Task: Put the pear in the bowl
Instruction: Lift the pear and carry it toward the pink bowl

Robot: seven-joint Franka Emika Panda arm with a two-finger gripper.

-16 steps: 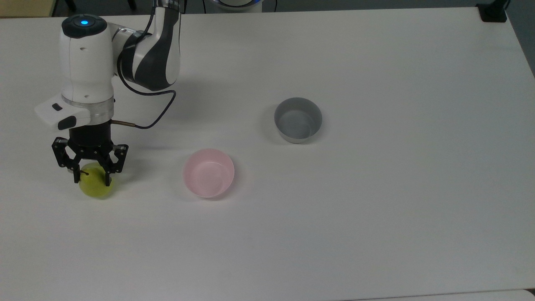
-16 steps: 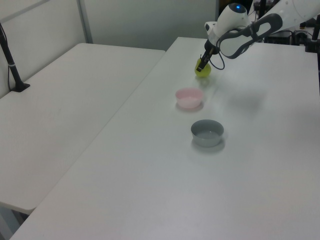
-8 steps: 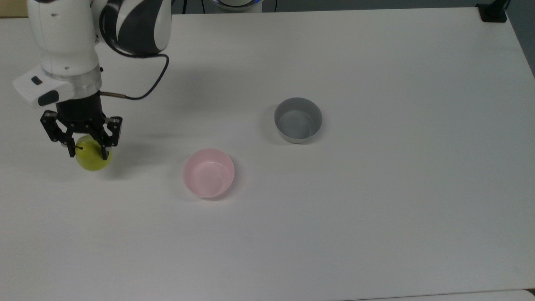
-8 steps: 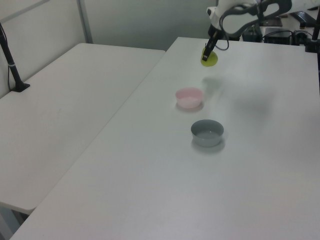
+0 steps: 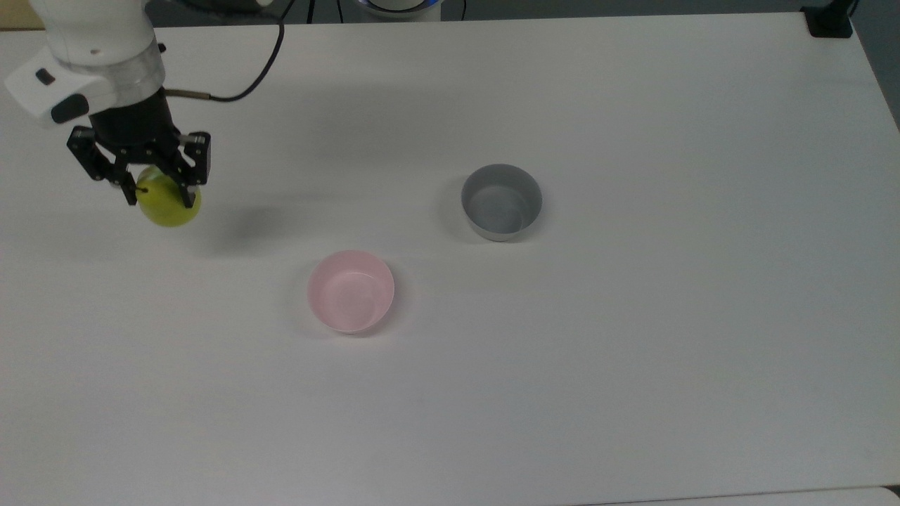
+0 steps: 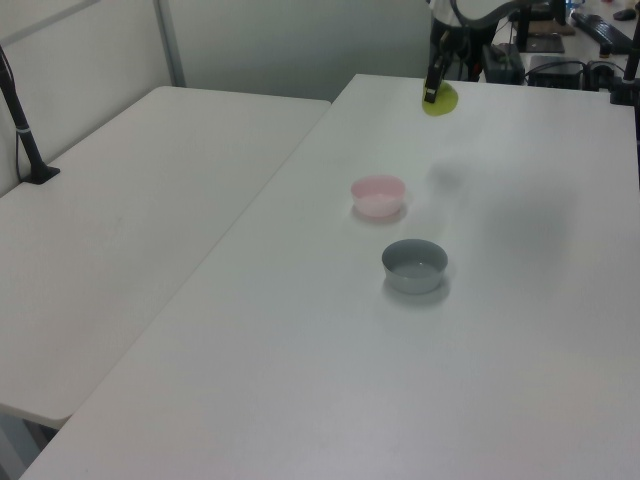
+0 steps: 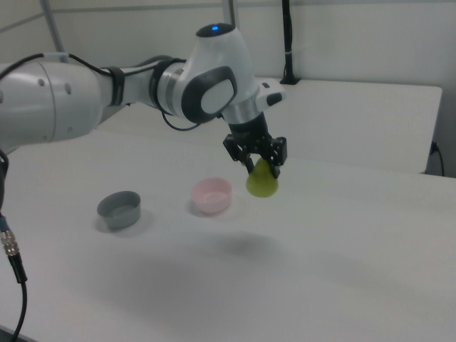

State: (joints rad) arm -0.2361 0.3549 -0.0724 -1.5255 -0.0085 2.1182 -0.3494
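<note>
I note one grey bowl (image 5: pixel 501 202) standing upright on my white table (image 5: pixel 633 351), with a second white table (image 6: pixel 150 200) alongside.

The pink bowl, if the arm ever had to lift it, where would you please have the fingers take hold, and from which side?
Probably the rim, from above. The pink bowl stands upright and open on the table, with a thin wall and nothing inside, so one finger could go inside and one outside. The side toward the top view's left looks freest, away from the grey bowl. The gripper is now shut on the pear.
</note>
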